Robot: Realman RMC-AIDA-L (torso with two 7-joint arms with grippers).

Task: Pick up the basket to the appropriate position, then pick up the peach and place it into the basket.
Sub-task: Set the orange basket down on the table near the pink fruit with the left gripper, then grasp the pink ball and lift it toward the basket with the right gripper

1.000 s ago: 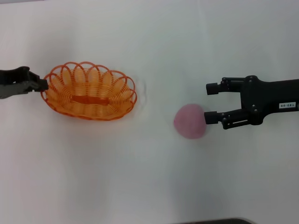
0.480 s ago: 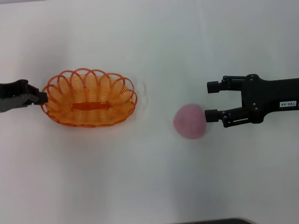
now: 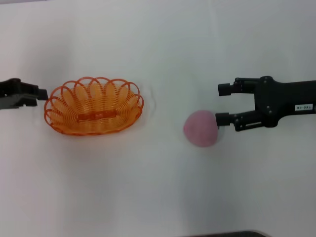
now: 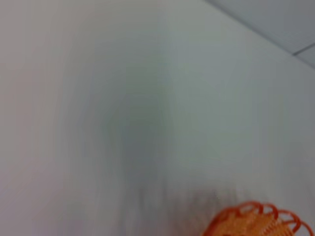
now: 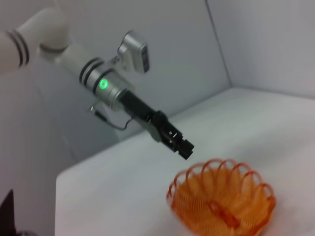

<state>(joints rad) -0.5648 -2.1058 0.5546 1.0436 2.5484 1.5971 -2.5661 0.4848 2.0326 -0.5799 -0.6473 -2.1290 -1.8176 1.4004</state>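
Note:
The orange wire basket sits flat on the white table at the left; it also shows in the right wrist view, and its rim shows in the left wrist view. My left gripper is just left of the basket's rim, a small gap apart; the right wrist view shows the left gripper hovering above that rim. The pink peach lies at centre right. My right gripper is open and empty, just right of the peach, with its nearer fingertip well above the peach's edge.
The white table carries only the basket and the peach. A dark edge shows at the bottom of the head view. A grey wall stands behind the table in the right wrist view.
The basket has dropped from a tilt to lie flat. My left gripper has come off its rim and drawn back to the left. My right gripper has barely moved.

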